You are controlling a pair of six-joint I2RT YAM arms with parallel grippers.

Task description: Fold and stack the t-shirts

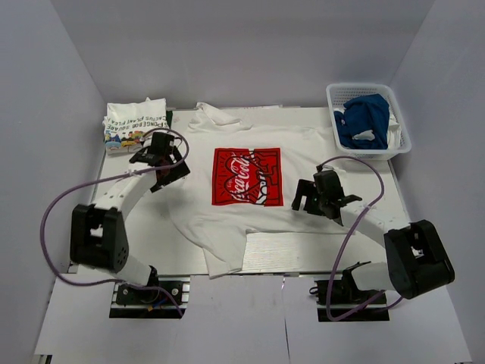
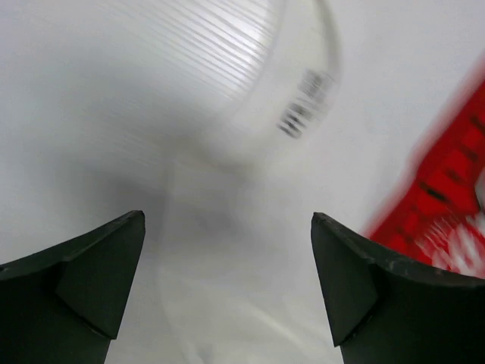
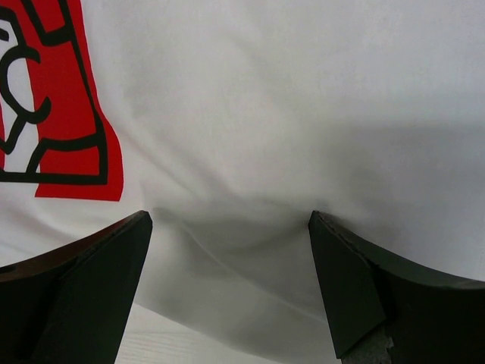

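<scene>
A white tee (image 1: pixel 227 220) is showing a red square print (image 1: pixel 246 176) with white lettering and black outlines, lying between the black left gripper (image 2: pixel 227 218) and the black right gripper (image 3: pixel 229 216). Just beyond the left gripper, a folded tee (image 1: pixel 135 121) is showing white cloth, dark lettering and a colourful cartoon strip. Well beyond the right gripper, a blue tee (image 1: pixel 362 121) with white patches is filling a white basket (image 1: pixel 361 86). Purple cables (image 1: pixel 47 216) are looping off both arms.

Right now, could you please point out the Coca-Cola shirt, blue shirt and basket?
Coca-Cola shirt (image 1: pixel 246 176): top view, red print.
blue shirt (image 1: pixel 362 117): top view, bunched middle.
basket (image 1: pixel 333 114): top view, left wall.
</scene>
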